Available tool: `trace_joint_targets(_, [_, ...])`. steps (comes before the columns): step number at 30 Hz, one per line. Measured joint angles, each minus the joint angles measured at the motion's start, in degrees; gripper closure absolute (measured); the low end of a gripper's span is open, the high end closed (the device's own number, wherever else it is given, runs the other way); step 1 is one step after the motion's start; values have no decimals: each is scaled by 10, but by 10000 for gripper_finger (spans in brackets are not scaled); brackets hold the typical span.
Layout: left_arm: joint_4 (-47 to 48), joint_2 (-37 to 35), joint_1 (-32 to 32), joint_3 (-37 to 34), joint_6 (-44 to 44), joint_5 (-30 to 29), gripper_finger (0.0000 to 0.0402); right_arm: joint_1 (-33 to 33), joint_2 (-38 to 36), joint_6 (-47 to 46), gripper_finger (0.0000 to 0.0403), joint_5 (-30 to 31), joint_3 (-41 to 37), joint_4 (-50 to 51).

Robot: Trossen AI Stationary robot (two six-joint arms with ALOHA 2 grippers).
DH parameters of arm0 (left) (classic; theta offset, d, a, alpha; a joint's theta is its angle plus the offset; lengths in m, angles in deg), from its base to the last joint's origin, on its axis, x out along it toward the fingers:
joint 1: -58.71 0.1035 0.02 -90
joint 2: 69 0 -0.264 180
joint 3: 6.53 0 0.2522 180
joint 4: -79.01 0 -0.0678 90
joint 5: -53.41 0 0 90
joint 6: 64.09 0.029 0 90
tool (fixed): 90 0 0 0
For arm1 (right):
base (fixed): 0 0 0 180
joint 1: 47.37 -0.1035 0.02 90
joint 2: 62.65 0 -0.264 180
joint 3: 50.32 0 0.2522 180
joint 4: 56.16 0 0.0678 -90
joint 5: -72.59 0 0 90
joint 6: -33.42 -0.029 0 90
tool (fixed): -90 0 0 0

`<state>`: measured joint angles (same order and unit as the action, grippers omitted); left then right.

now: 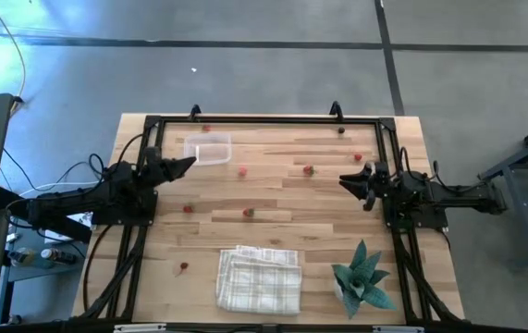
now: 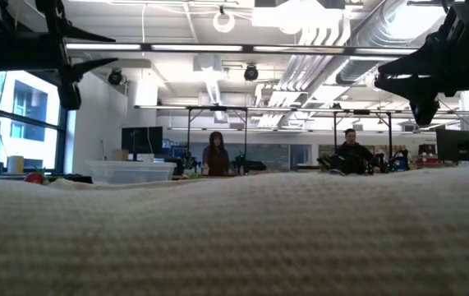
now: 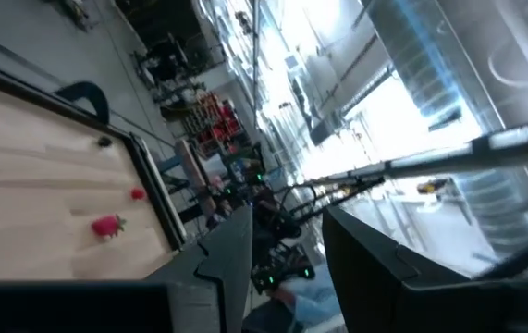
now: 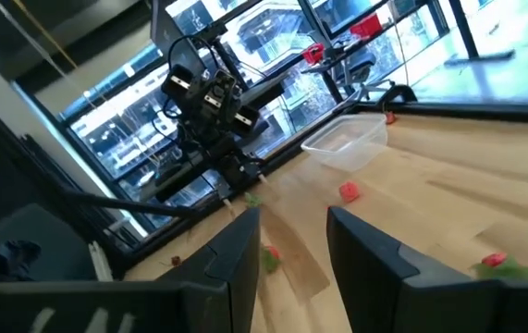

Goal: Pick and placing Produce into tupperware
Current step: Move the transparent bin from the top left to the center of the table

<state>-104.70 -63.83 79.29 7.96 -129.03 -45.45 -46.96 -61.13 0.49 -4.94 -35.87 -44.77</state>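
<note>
The produce (image 1: 243, 170) looked small, light and round, so each piece was likely to roll or squirt out from a hard pinch. It was probably soft as well. A gentle closing across the widest part of a piece, from straight above, seemed the safest hold. The tupperware (image 1: 208, 149) appeared thin, light and slippery, and a nudge would probably slide it over the wood.

In the high view eight pieces showed on the table (image 1: 273, 199). Seven were red: one at the far edge left of the middle, one just right of the tupperware, two towards the far right, one near the middle, one at the left of the middle, and one close to the near left corner. The eighth was dark and lay at the far edge near the right corner. None was seen inside the tupperware, which stood empty near the far edge, left of the middle. There was one tupperware, one folded cloth (image 1: 259, 279) at the near edge and one small plant (image 1: 362, 277) towards the near right corner.

The left gripper (image 1: 187, 164) hung above the table just beside the tupperware, its fingers apart and holding nothing. The right gripper (image 1: 349, 182) hung over the right side, likewise spread and empty. Two people showed in the room beyond the table.
</note>
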Motion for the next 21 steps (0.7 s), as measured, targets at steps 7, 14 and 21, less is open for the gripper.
trace_joint_targets(7, [-51, 0, 0, 0, 95, -60, 277, 0, 0, -28, 286, 0, 0, 0])
trace_joint_targets(14, [-227, 0, 1, 51, 352, -40, 277, 0, 0, -19, 286, 0, 0, 0])
trace_joint_targets(21, [59, 94, 0, 289, 494, -72, 277, 0, 0, -16, 286, 0, 0, 0])
